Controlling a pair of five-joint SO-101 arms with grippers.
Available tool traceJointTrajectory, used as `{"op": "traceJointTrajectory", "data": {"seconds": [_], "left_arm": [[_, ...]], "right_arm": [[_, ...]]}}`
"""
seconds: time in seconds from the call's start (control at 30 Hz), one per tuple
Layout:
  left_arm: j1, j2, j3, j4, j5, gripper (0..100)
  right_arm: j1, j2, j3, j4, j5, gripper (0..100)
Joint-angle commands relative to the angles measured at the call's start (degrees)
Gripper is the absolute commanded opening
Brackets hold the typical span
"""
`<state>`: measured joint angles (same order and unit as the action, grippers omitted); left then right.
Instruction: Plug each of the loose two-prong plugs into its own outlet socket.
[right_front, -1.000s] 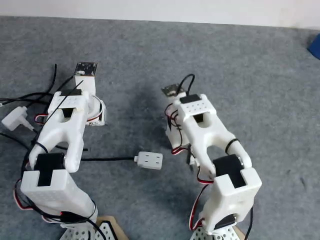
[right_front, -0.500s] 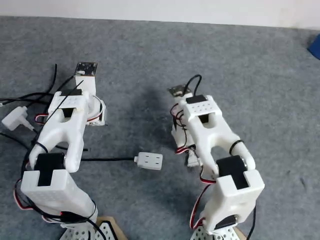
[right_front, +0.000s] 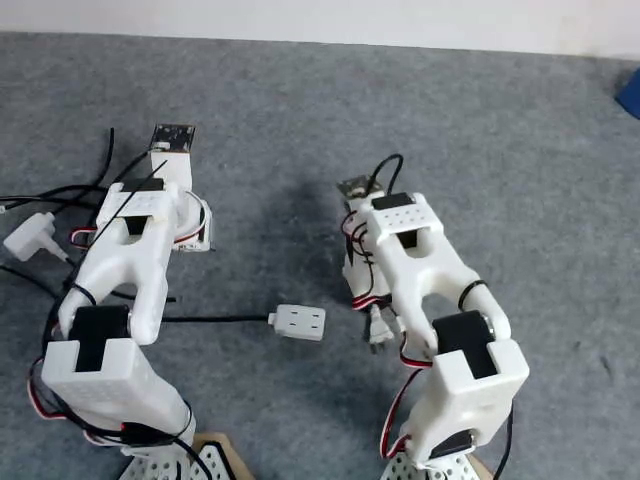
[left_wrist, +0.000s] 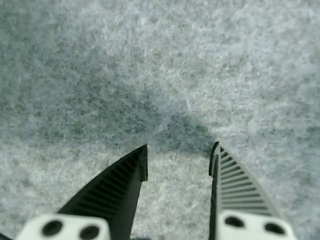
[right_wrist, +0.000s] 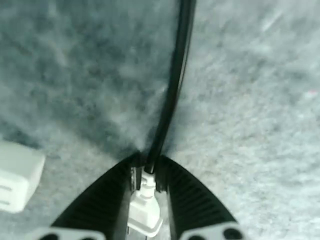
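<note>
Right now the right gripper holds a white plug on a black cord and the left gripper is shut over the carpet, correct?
Not quite: the left wrist view shows the left gripper open over the carpet. The right gripper does hold the white plug on its black cord.

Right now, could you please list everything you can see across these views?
outlet block: one, white, mid-table, on a black cord.
held plug: one, white, in the right gripper.
loose plug: one, white, near the table's left edge.
table: one, grey, under everything.
blue object: one, blue, far right edge.
left gripper: one, black fingers open over bare table.
right gripper: one, black fingers shut on the held plug.
</note>
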<state>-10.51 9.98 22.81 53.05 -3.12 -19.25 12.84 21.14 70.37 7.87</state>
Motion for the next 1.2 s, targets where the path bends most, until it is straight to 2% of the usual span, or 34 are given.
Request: {"op": "traceJointTrajectory", "data": {"seconds": [0.0, 0.13, 0.63, 1.03, 1.1, 1.17], "left_arm": [[1.5, -0.3, -2.1, -0.7, 0.3, 21], [1.5, -0.3, -2.1, -0.7, 0.3, 21], [1.5, -0.3, -2.1, -0.7, 0.3, 21], [1.5, -0.3, -2.1, -0.7, 0.3, 21], [1.5, -0.3, -2.1, -0.7, 0.3, 21], [1.5, -0.3, -2.1, -0.7, 0.3, 21]], "right_arm": [[-1.0, -2.2, 0.1, 2.9, 0.3, 8.5], [-1.0, -2.2, 0.1, 2.8, 0.3, 15.9], [-0.7, -2.2, 0.3, 3.8, 0.3, 15.9], [-0.9, -1.8, 2.0, 5.0, 4.4, 15.8], [-0.9, -1.8, 2.4, 4.8, 4.2, 12.4], [-0.9, -1.8, 2.2, 4.8, 4.2, 2.6]]}}
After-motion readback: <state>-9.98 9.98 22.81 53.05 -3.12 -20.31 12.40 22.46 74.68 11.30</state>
